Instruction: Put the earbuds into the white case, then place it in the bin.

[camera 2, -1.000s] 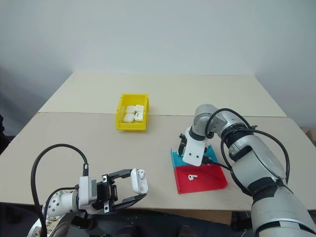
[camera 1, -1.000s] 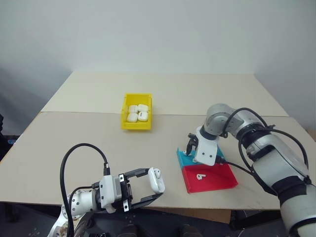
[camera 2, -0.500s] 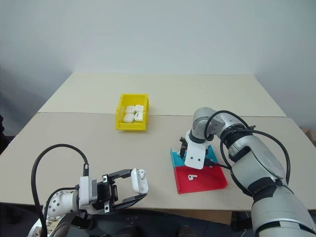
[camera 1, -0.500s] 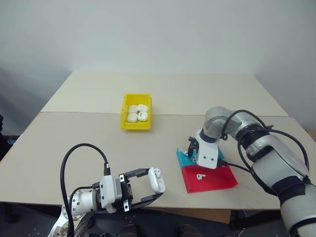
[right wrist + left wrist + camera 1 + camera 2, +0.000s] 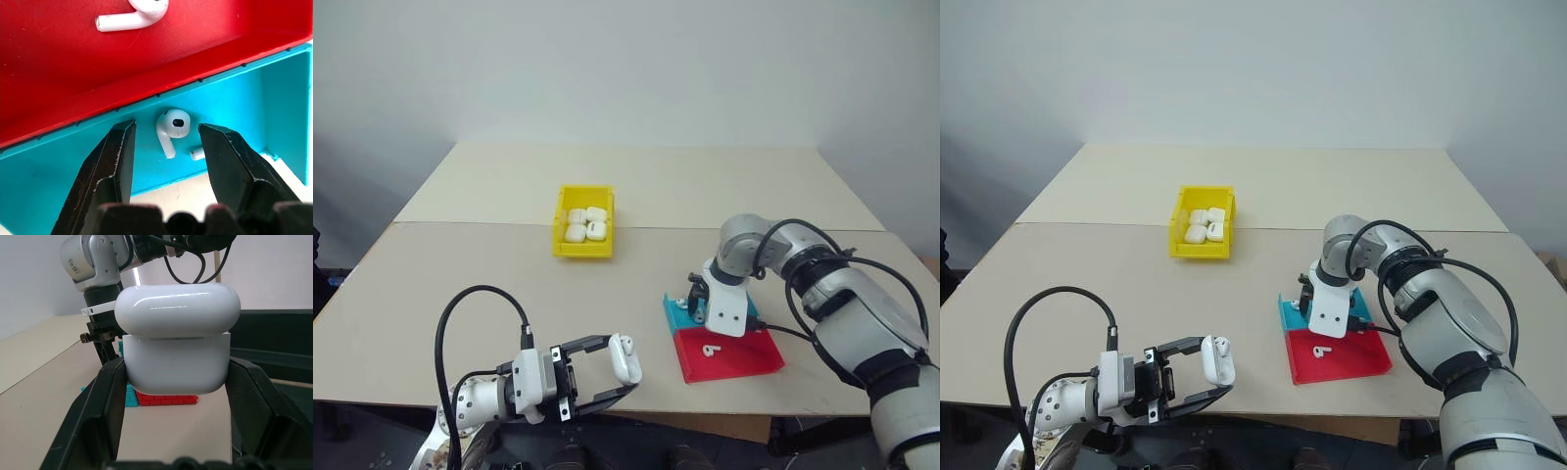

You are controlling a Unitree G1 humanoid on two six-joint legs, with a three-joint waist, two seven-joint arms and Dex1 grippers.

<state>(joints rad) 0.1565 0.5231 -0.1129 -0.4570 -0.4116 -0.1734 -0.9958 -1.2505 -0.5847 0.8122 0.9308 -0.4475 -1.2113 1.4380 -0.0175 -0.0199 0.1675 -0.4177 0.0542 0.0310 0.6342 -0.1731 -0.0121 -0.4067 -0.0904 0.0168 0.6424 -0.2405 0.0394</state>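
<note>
Both jaws stood differently: the left gripper was clamped on the white case, and the right gripper stood open with nothing in it.

From the head views, the left gripper held the case up near the front edge of the table, with its lid shut. The right gripper pointed down into the teal tray. Compared with a moment earlier it had sunk a little lower into the tray, while the left arm kept still. That probably meant the right arm was about to pinch an earbud. The red tray sat just beside the teal one, with one earbud lying in it. The yellow bin was well apart, farther back on the table, and already had some other white cases in it.

From the left wrist view, the case sat tight between the two black fingers, lid up.

From the right wrist view, the second earbud lay on the teal floor between the open fingers, touching neither. A small white bit lay just beside it.

No brand, label or writing could be read anywhere.
</note>
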